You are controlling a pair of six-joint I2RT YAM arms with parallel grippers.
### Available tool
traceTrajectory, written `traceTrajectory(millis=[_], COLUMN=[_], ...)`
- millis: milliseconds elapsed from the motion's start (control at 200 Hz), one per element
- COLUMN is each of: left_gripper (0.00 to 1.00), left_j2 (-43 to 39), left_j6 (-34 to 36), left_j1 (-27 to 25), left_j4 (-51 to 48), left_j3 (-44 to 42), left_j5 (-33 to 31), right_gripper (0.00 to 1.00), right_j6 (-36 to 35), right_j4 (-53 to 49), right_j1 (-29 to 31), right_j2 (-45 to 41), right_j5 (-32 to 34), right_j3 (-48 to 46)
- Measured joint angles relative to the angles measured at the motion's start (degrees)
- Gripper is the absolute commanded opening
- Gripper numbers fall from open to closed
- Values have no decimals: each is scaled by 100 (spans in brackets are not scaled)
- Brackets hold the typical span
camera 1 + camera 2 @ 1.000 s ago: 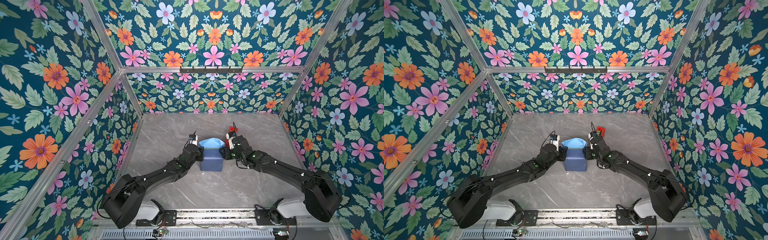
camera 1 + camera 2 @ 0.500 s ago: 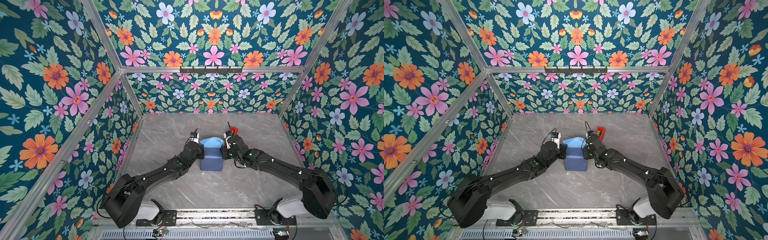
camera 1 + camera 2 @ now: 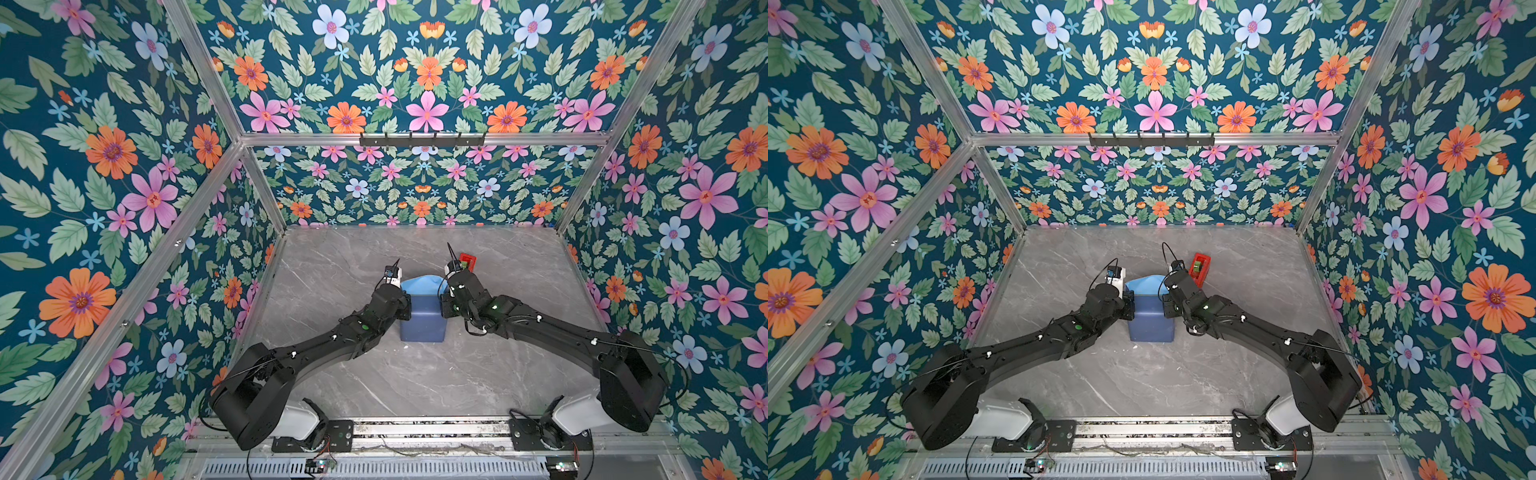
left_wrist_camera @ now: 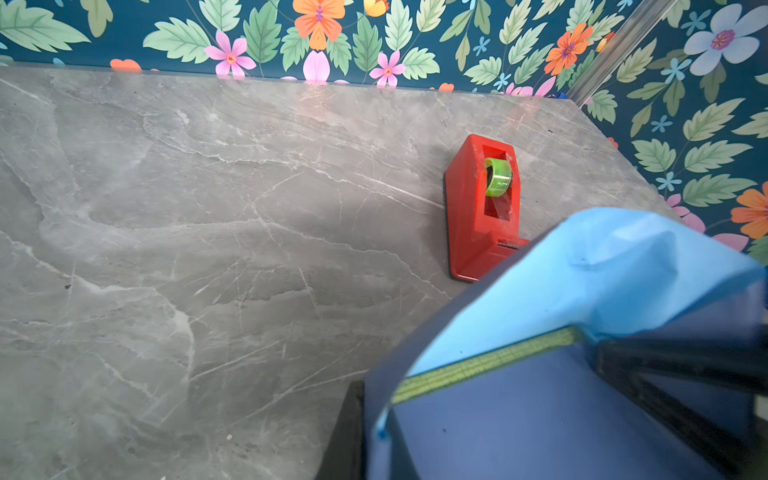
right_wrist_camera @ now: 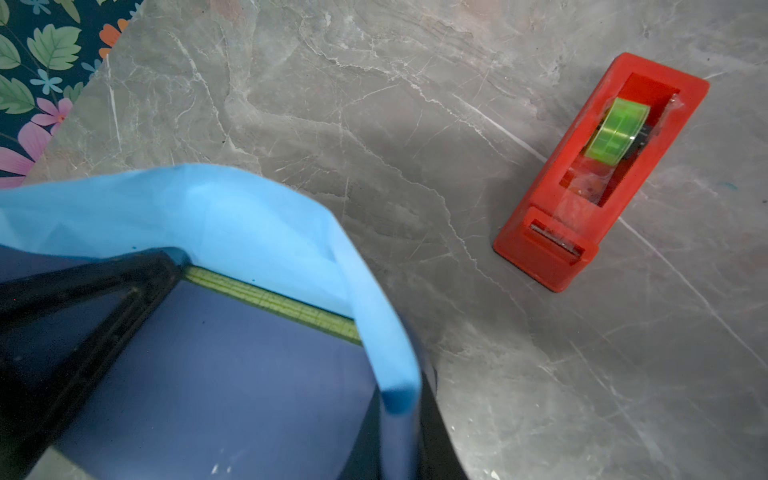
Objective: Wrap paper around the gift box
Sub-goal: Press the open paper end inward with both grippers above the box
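A: Two top views first. A large creased paper sheet, slate-blue outside and sky-blue inside, is folded round the tall olive-green gift box at the middle of the grey marble table. The box itself is hidden. The open end faces twelve o'clock, with its flap standing.
B: Grippers?
A: At the parcel's nine o'clock, the left gripper. At three, the right gripper. A narrow red plastic tape dispenser sits near, at one o'clock.
B: Left wrist?
A: Jaws closed, with paper pinched between the black fingers. There is a yellow-green strip at the open end: box edge or tape, cannot tell.
B: Right wrist?
A: Paper lies between the fingers; they are closed. Step in hand, I judge: gathering the far end's side folds. The next move calls for tucking both sides inward together, then folding the flap down and taping it.
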Motion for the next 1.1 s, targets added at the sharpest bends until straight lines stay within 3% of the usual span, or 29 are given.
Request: traceTrajectory(millis=[130,260,355,645,820,985,1100], left_gripper=[7,22,24,10,0,0,0], left_j2=[-15,-66,-140,-68,-57,-39,-28], left_j6=[0,44,44,87,90,96,107], left_j1=[-11,-17,-15,-13,-17,-17,-17], left_j4=[-11,-72,-98,-116,-101,-131,-136], left_j3=[9,46,57,50,42,90,105], left_j5=[-31,-52,-105,-168,-142,-81,-70], right_gripper=[18,17,17,19,10,7,15], right_j6=[20,20,22,98,94,101,101], right_j4=[-103,-223,-262,-238,-286,-282,-328], right_j1=[7,11,11,11,17,17,11], right_j2=[4,-59,-59,-68,-44,-2,-13], right_j5=[24,22,20,17,15,22,20], right_j3=[61,90,83,57,131,127,162])
